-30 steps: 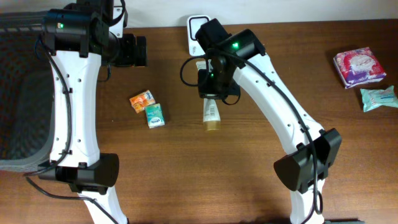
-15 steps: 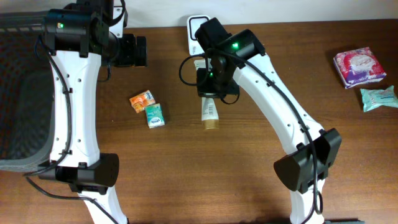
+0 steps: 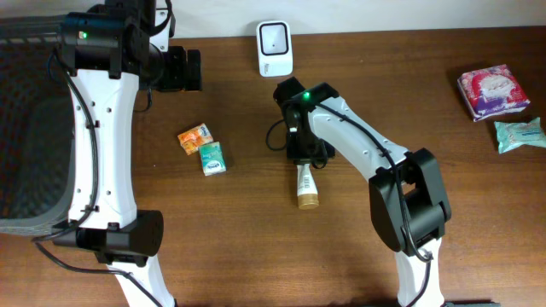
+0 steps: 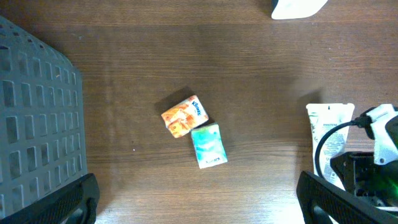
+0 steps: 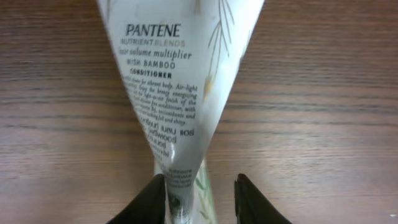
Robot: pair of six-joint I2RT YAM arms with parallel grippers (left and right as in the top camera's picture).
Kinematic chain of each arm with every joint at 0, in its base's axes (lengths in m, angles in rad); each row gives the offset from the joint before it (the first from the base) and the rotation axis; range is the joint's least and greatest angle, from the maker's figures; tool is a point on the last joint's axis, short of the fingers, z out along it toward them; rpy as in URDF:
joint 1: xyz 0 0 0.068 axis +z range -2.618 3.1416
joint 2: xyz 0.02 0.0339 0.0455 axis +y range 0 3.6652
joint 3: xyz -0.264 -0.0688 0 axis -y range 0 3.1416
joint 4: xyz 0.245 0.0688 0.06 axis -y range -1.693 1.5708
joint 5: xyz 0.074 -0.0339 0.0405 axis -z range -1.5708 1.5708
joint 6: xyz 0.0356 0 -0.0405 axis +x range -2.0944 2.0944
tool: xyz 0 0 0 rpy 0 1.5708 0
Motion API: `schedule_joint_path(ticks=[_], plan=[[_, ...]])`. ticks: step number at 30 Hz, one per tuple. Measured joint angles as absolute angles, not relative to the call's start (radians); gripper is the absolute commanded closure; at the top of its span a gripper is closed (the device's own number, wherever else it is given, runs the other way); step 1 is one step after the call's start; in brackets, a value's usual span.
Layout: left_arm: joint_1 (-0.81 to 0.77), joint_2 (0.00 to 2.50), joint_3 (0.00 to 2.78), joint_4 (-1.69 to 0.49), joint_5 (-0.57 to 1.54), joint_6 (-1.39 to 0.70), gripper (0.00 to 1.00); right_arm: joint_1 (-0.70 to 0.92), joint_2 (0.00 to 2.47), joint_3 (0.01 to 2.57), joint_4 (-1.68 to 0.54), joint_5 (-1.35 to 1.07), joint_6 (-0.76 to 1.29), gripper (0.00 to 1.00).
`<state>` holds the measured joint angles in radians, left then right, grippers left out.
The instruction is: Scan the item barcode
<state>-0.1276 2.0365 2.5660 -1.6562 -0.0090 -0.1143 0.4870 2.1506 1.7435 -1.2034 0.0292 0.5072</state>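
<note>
Conditioner tube (image 3: 304,181) has come back from the scanner (image 3: 275,49) and is tilted, crimped end raised, its middle between the right claw's (image 5: 200,193) fingers, which have just slackened, narrowly apart. Scan pass likely done. Left claw (image 4: 199,202) wide, empty.

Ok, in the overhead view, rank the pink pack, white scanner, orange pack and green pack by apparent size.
1. pink pack
2. white scanner
3. orange pack and green pack: these look about alike, so I won't rank one over the other.
</note>
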Motion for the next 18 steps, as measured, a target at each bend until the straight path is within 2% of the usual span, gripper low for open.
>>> schedule_joint_path(ticks=[2,3,4,5,6,7,10,11,12,16,18], plan=[[-0.128,2.037,2.566,-1.656,-0.009,-0.114,0.01,0.473,2.151,1.755,-1.268,0.030,0.505,0.67],[-0.128,2.037,2.566,-1.655,-0.009,-0.114,0.01,0.464,2.151,1.782,-1.329,0.030,0.505,0.63],[-0.128,2.037,2.566,-1.656,-0.009,-0.114,0.01,0.456,2.150,1.847,-1.377,0.031,0.505,0.57],[-0.128,2.037,2.566,-1.657,-0.009,-0.114,0.01,0.454,2.151,1.898,-1.414,0.031,0.501,0.45],[-0.128,2.037,2.566,-1.655,-0.009,-0.114,0.01,0.453,2.152,1.957,-1.443,0.034,0.501,0.27],[-0.128,2.037,2.566,-1.656,-0.009,-0.114,0.01,0.456,2.151,2.014,-1.459,0.038,0.501,0.22],[-0.128,2.037,2.566,-1.657,-0.009,-0.114,0.01,0.496,2.146,2.051,-1.442,0.063,0.498,0.21],[-0.128,2.037,2.566,-1.657,-0.009,-0.114,0.01,0.512,2.146,2.049,-1.435,0.069,0.497,0.19],[-0.128,2.037,2.566,-1.656,-0.009,-0.114,0.01,0.538,2.144,2.038,-1.418,0.091,0.502,0.08],[-0.128,2.037,2.566,-1.656,-0.009,-0.114,0.01,0.581,2.146,1.914,-1.372,0.230,0.622,0.02],[-0.128,2.037,2.566,-1.655,-0.009,-0.114,0.01,0.572,2.148,1.835,-1.272,0.265,0.651,0.02]])
